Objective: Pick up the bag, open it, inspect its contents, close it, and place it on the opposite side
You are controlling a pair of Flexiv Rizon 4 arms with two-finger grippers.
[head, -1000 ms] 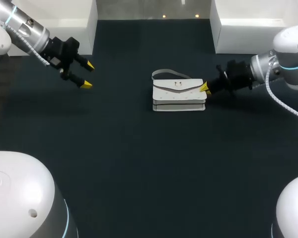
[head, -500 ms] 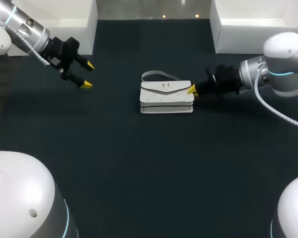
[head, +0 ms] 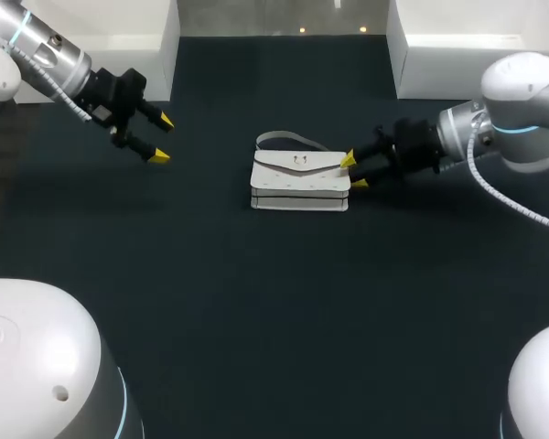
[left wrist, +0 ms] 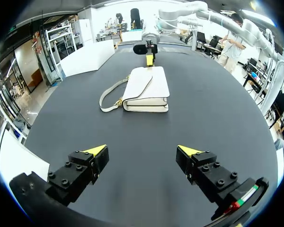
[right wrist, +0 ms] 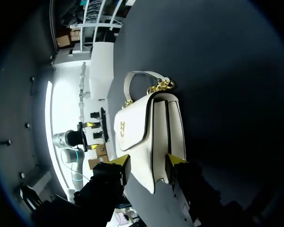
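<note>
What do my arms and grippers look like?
The left arm and right arm have white shells, silver wrist segments and blue light rings; a grey ribbed cable runs along the right. The left gripper and right gripper are black, yellow-tipped.

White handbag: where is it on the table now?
Head view: white handbag lies near the table's middle, right end at the right gripper, far from the left gripper.

bag (head: 300,183) white, gold clasp (head: 301,160), gold chain (right wrist: 160,86) at white strap (head: 279,138). table (head: 256,302) dark blue-black, unpatterned. left gripper (head: 162,138) black, yellow tips; right gripper (head: 353,172) same. left arm (head: 37,46), right arm (head: 522,87) white-silver, blue rings.
</note>
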